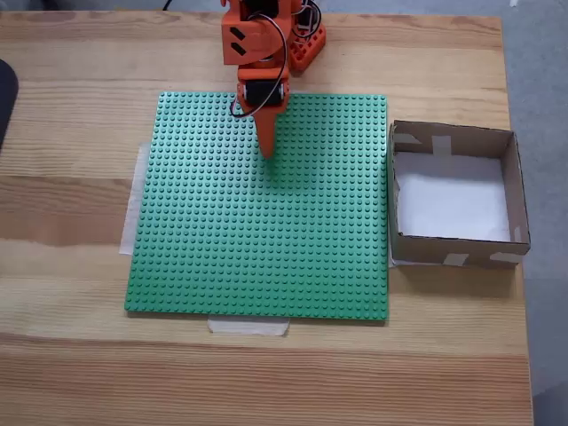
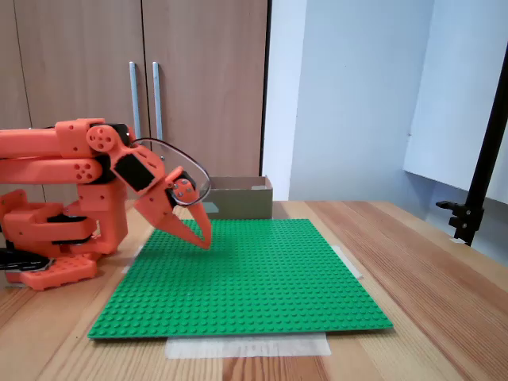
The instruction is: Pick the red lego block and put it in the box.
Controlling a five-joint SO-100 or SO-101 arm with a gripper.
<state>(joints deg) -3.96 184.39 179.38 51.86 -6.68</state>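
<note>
Nearest, in a fixed view from the side, a strip of pale tape [image 2: 248, 346] is seen fixing the green baseplate [image 2: 262, 278] to the wooden desk [image 2: 413, 286]. Over the plate's far left part the orange gripper [image 2: 208, 240] is tilted downward, its fingers closed to a single point just above or on the studs, with nothing visible between them; from above, the same closed tip [image 1: 266, 151] is seen over the plate's upper middle. The place of the red lego block cannot be told; it may be hidden under the arm. Such a brick is judged light, rigid and smooth-walled, best taken across its two long sides, and some resistance is to be expected if it is pressed onto the studs. The box [image 1: 453, 135] is set just beside the plate's right edge in the view from above, open-topped, its white floor bare. Farther back, wooden cupboard doors [image 2: 206, 87], a pale wall [image 2: 349, 95] and a black stand [image 2: 484, 175] are shown.
</note>
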